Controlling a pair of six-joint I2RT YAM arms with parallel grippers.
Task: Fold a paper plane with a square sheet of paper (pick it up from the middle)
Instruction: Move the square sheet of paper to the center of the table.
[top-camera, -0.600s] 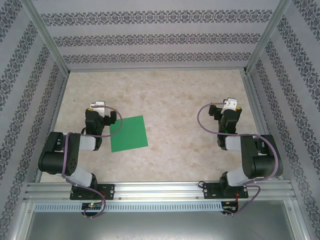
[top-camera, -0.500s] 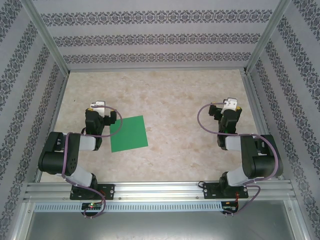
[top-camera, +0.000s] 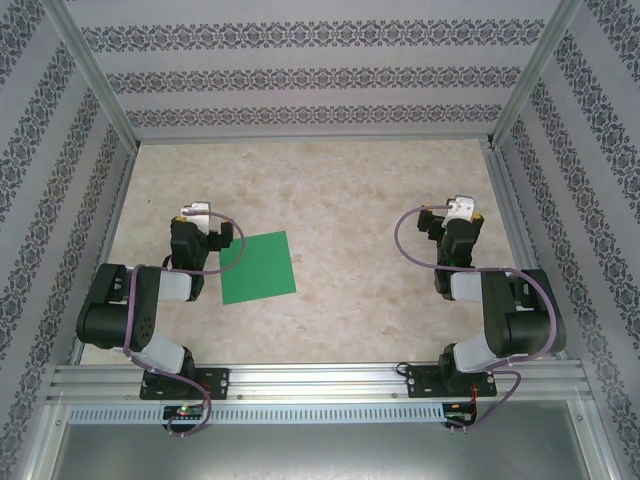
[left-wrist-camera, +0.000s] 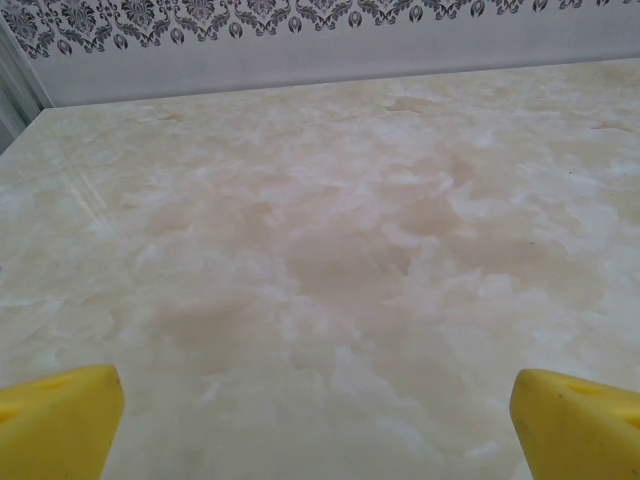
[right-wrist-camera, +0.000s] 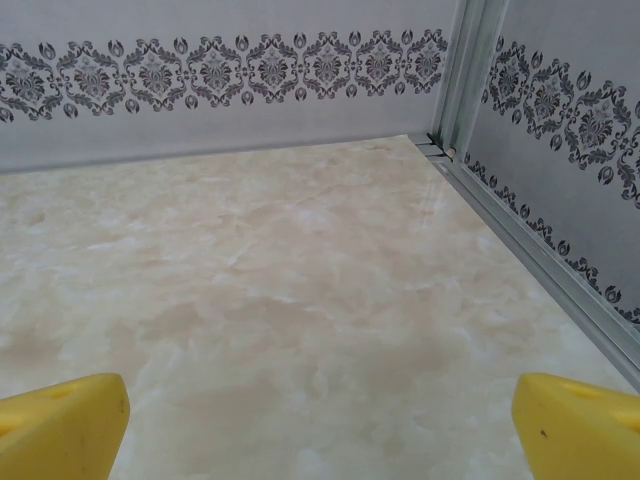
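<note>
No change vs prior frames. Square sheet of paper (top-camera: 257, 267): flat, unfolded, on table (top-camera: 350, 190), left edge beside left gripper (top-camera: 196, 212). Left gripper, right gripper (top-camera: 461, 207): fingers wide apart, nothing held. Bare tabletop betw. arms.

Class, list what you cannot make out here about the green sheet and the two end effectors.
Top view: the square sheet of paper has its far-left corner hidden by the left arm; creases too small to tell.
Left wrist view: the left end effector has its yellow fingers cut off by the bottom edge.
Right wrist view: the right end effector likewise.
</note>
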